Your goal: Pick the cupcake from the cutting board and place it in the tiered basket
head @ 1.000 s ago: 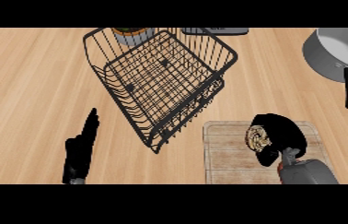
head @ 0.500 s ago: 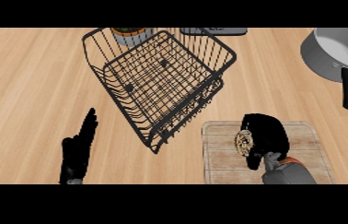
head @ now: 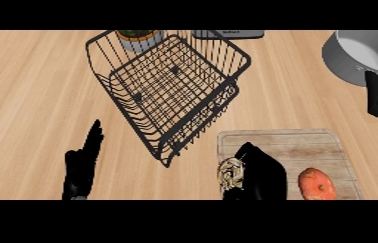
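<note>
The cupcake [head: 231, 172] shows as a pale swirled top at the left side of the wooden cutting board [head: 295, 143], low in the head view. My right hand [head: 260, 174] is curled round it from the right and hides most of it. The black wire tiered basket [head: 171, 84] stands up and to the left of the board, its near corner just left of the board's left edge. At the lower left my left hand [head: 83, 163] rests open with its fingers pointing up, away from basket and board.
An orange-red vegetable [head: 317, 184] lies on the board to the right of my right hand. A grey pot [head: 356, 57] with a black handle sits at the right edge. A potted plant [head: 137, 38] and a dark appliance [head: 227, 34] stand behind the basket.
My right hand has slid left and toward the lower edge across the board with the cupcake, uncovering the orange-red vegetable. The left hand has not moved.
</note>
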